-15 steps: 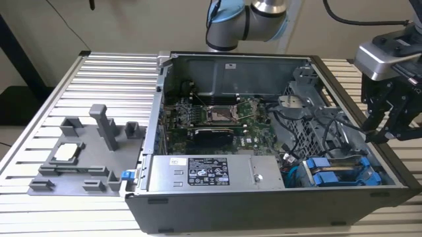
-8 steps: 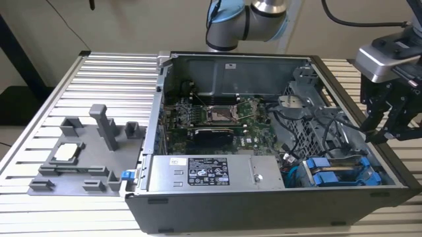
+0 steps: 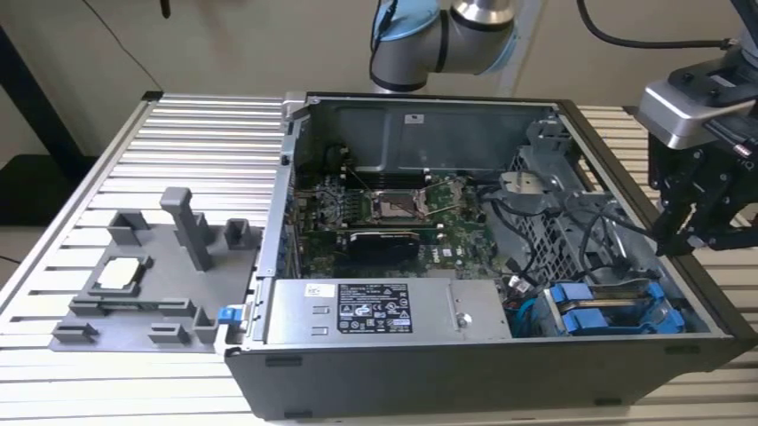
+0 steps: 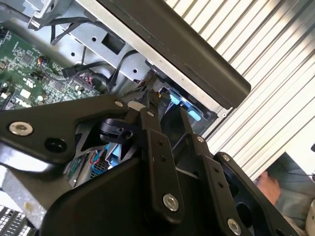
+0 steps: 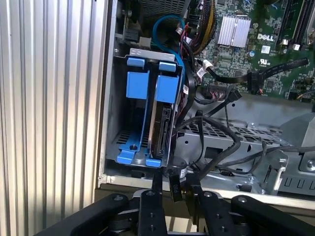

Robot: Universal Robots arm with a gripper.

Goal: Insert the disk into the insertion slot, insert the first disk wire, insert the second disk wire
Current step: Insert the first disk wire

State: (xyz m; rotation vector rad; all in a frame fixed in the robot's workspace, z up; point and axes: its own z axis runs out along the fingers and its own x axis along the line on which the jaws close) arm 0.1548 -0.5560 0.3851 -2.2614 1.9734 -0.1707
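Note:
The disk (image 5: 160, 128), silver in its blue carrier, stands in the insertion slot (image 5: 118, 108) of the grey drive cage, beside another blue carrier (image 5: 137, 83). In the exterior view the disk (image 3: 598, 319) sits in the case's near corner at the exterior view's right. My gripper (image 3: 693, 241) hangs above the case's edge there, slightly above and beyond the cage. In both wrist views my gripper (image 5: 174, 191) (image 4: 167, 110) is open. A black wire end with a tag (image 5: 174, 183) shows between the fingers, close to the cage. Loose black wires (image 5: 216, 132) run beside the disk.
The open computer case holds a grey labelled power-supply box (image 3: 379, 311), a green motherboard (image 3: 391, 209) and a blue cable (image 5: 162, 24). A grey fixture (image 3: 154, 275) lies on the ribbed table (image 3: 177, 151) at the exterior view's left. A person's hand (image 4: 268, 184) is beside the table.

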